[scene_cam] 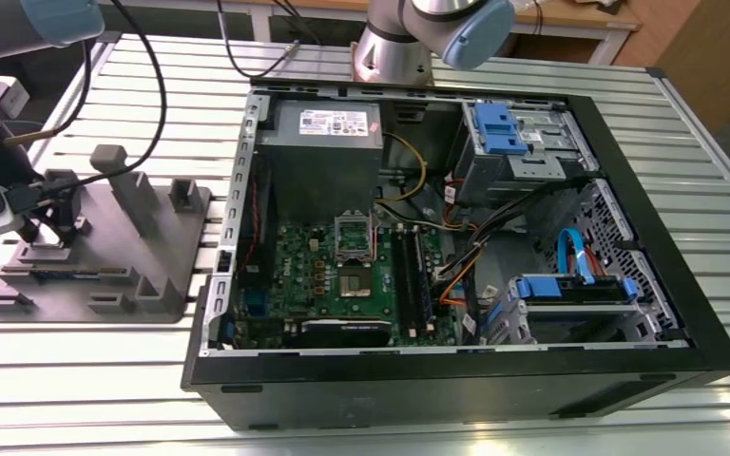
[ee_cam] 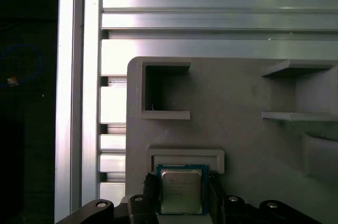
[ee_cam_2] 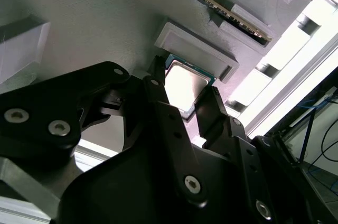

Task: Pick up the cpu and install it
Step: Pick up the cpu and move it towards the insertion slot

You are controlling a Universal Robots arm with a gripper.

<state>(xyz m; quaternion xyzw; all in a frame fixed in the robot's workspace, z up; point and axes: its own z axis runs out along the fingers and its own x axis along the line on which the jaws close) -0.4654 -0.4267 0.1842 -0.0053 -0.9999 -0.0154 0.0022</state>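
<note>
Gripper (ee_cam: 182, 198) at the cpu (ee_cam: 181, 188), which lies in its pocket on the grey fixture plate (ee_cam: 237, 92).
Fingers (ee_cam: 151, 192) seem clamped on its two edges; if the grip is shallow or uneven, the chip could tilt and slip out.

light: bright, overhead | glare: table slats (ee_cam: 211, 39) | claw (ee_cam_2: 182, 89): dark, shadowed

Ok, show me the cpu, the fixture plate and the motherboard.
cpu (ee_cam: 181, 192), first wrist view, middle of its metal top.
fixture plate (ee_cam: 237, 92), first wrist view, bare grey face between its pockets.
motherboard (scene_cam: 301, 266), exterior view, its green surface.
</note>
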